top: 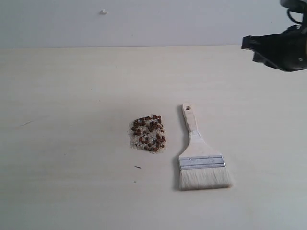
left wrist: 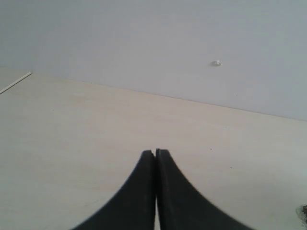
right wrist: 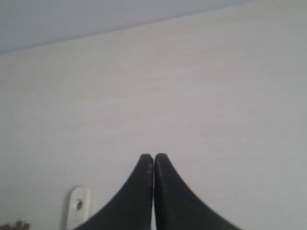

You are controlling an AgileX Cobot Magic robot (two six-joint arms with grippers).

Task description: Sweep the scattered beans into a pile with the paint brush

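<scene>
Since the table [top: 72, 96] is bare pale wood almost all over, there is plenty of room to move. Open board runs left of the work and in front of it, and the far edge meets the wall [top: 144, 24].

- Right gripper [right wrist: 153, 156]: hangs high over the far right corner, well apart from everything, jaws pinched together on nothing.
- Left gripper [left wrist: 155, 152]: likewise closed and empty, looking across bare board. The exterior view does not show it.
- Brush [top: 199, 153]: lies flat and unheld, bristles toward the near edge, handle hole pointing away. The handle is free on all sides, so I judge it an easy pick from above.
- Pile [top: 148, 133]: just left of the handle, near but not touching. A tight, squarish patch.
- Beans [top: 154, 125]: mixed with white grains inside the pile. I see none scattered beyond it.

Sweeping reads to me as finished, and the brush lying apart leaves the heap undisturbed.

A dark speck [top: 137, 167] sits near the pile, too small to name.
</scene>
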